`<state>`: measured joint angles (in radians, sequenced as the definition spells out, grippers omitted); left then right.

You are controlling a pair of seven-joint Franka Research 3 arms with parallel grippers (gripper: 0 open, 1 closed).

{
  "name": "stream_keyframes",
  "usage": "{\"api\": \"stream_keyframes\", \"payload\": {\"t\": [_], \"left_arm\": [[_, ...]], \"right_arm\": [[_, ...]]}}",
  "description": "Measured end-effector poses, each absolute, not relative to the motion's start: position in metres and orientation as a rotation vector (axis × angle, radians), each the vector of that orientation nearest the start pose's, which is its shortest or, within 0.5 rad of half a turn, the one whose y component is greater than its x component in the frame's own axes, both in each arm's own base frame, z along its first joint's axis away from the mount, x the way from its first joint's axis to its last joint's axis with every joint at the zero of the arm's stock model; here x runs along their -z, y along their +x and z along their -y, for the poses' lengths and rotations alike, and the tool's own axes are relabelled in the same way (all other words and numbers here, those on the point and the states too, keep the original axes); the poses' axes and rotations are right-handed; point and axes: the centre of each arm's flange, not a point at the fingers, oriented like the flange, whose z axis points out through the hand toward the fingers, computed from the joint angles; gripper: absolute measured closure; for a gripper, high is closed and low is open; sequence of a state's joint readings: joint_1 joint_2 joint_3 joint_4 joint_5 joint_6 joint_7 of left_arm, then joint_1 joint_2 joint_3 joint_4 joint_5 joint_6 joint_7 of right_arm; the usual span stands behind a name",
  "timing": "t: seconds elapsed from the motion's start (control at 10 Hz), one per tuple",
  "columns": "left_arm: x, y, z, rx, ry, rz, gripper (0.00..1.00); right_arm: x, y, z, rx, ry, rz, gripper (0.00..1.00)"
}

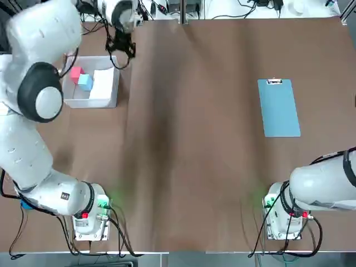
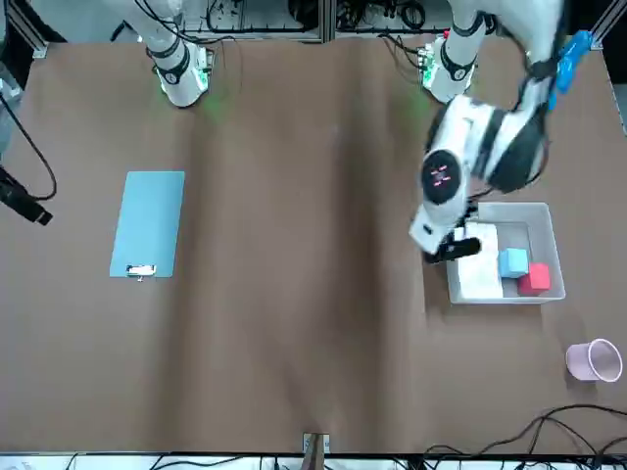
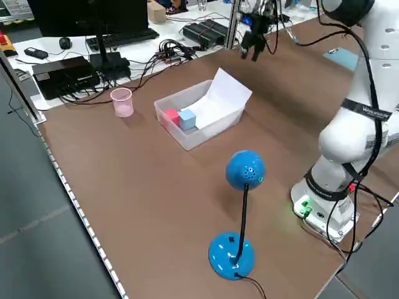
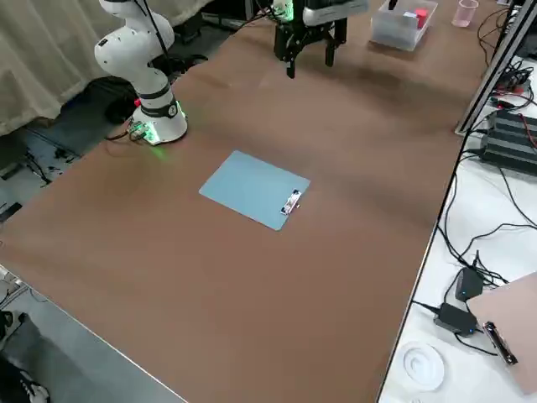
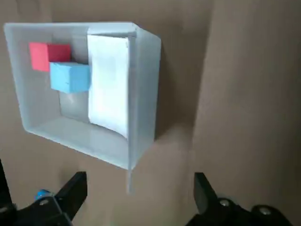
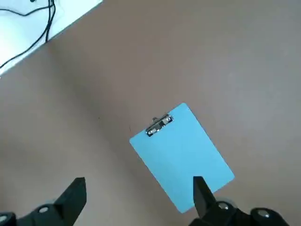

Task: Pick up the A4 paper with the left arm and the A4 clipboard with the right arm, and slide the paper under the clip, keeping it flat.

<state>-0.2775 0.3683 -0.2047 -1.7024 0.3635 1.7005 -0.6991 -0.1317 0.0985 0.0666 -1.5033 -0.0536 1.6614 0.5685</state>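
The A4 clipboard [image 1: 279, 108] lies flat on the brown table on the right side, its clip [image 1: 274, 82] at the far short edge. My right gripper [image 6: 138, 186] hovers open high above the clipboard [image 6: 183, 155], touching nothing. The A4 paper [image 5: 108, 84] leans as a white sheet [image 3: 227, 93] inside a clear plastic bin [image 1: 92, 103] at the far left. My left gripper [image 5: 138, 183] hangs open above the table just beside the bin's wall [image 5: 141, 94], empty; it also shows in the overhead view [image 1: 119, 47].
A red block [image 1: 75, 72] and a blue block [image 1: 85, 82] sit in the bin beside the paper. A pink cup [image 2: 595, 359] stands past the bin at the far left corner. A blue stand [image 3: 240, 218] sits by the left arm's base. Cables run along the far edge.
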Motion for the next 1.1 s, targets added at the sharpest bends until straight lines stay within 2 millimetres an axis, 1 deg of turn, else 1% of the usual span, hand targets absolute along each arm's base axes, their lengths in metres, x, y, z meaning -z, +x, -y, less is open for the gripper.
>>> {"api": "stream_keyframes", "payload": {"t": [0.1, 0.2, 0.4, 0.5, 0.6, 0.7, 0.8, 0.9, 1.0, 1.1], "left_arm": [[-0.344, 0.564, 0.239, -0.173, -2.699, 0.138, 0.0], [-0.333, 0.565, 0.231, -0.132, -2.673, 0.112, 0.0], [-0.32, 0.566, 0.219, -0.062, -2.618, 0.051, 0.02], [-0.31, 0.563, 0.22, -0.035, -2.62, 0.024, 0.05], [-0.298, 0.559, 0.22, -0.01, -2.623, 0.01, 0.07], [-0.287, 0.554, 0.218, 0.009, -2.607, -0.009, 0.16], [-0.28, 0.55, 0.215, 0.018, -2.585, -0.03, 0.2], [-0.277, 0.549, 0.213, 0.026, -2.57, -0.042, 0.25], [-0.277, 0.551, 0.207, 0.033, -2.559, -0.044, 0.27], [-0.276, 0.554, 0.199, 0.034, -2.555, -0.034, 0.26]], "right_arm": [[-0.592, 0.596, 0.053, 0.105, -2.992, -1.046, 0.0], [-0.574, 0.598, 0.059, 0.086, -2.955, -1.156, 0.0], [-0.539, 0.602, 0.068, 0.014, -2.864, -1.4, 0.0], [-0.514, 0.61, 0.08, -0.002, -2.803, -1.521, 0.0], [-0.484, 0.619, 0.092, 0.011, -2.735, -1.628, 0.0], [-0.451, 0.623, 0.104, 0.031, -2.675, -1.704, 0.01], [-0.421, 0.622, 0.11, 0.064, -2.591, -1.798, 0.02], [-0.4, 0.62, 0.108, 0.1, -2.493, -1.9, 0.01], [-0.382, 0.617, 0.103, 0.11, -2.412, -1.985, 0.02], [-0.364, 0.613, 0.1, 0.089, -2.355, -2.057, 0.03]]}}
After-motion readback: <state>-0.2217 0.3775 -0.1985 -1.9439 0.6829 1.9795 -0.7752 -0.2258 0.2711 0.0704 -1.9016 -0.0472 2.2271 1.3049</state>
